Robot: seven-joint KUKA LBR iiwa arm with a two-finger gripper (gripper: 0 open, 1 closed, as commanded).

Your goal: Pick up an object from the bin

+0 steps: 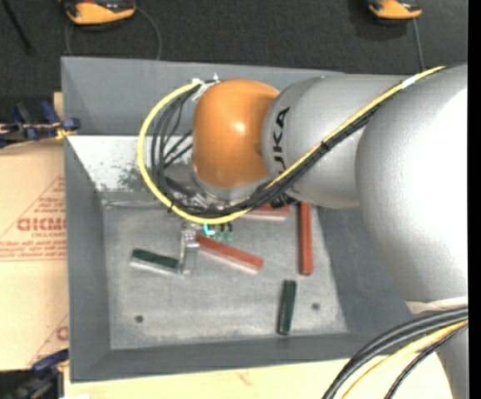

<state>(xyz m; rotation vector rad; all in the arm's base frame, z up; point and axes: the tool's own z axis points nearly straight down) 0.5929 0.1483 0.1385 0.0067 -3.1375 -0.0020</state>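
1. Reaching into the grey metal bin (86, 248) from the right with the silver arm (348, 156), and carrying an orange wrist cover (228, 140) ringed by black and yellow cables (150, 131)
2. Hanging the end effector (189, 252) below that cover, low over the left-centre of the bin floor
3. Hiding the state of the end effector under the wrist and cables; impossible to tell whether open or closed
4. Lying flat just left of the end effector, slanting slightly down to the right: a dark green bar (153, 260), the nearest thing, with its right end reaching the end effector; impossible to tell whether touching or just apart
5. Lying just right of the end effector, near the middle of the floor and slanting down to the right: an orange-red bar (233, 258)
6. Lying well to the right, running up and down the view: a red stick (305, 243), with its upper end passing under the arm
7. Lying towards the front wall, right of centre and apart from the rest: a second dark green bar (286, 307), nearly upright in the view
8. Showing from under the arm beside the red stick's upper end: another red piece (271, 215), mostly covered
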